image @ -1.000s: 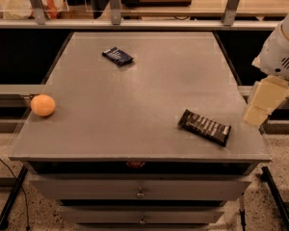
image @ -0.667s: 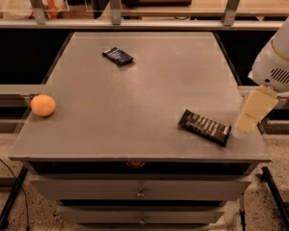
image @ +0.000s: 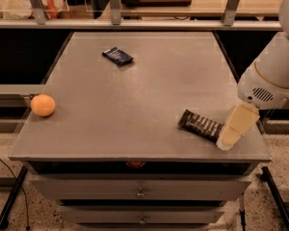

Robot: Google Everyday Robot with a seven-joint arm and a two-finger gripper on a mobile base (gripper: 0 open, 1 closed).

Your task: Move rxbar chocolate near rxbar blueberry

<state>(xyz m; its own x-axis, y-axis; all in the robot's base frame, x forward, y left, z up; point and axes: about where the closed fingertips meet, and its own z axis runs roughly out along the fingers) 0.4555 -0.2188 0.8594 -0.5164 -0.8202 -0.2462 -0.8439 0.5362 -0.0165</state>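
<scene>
Flat oblong brown-black wrapped rxbar chocolate [image: 200, 124] lies near front-right of grey tabletop [image: 135, 95]. Long axis runs from rear-left to front-right, slightly skewed to the table edge.

Pale cream gripper [image: 230, 136] is down at the bar's right end, just beside or over it; contact unclear. Spread or closed: cannot tell.

Small navy-blue wrapped rxbar blueberry [image: 118, 56] sits at the rear, a little left of centre, well apart. Judged: carry must go left and away.

Round orange fruit [image: 43, 105] at left edge, off that path
</scene>
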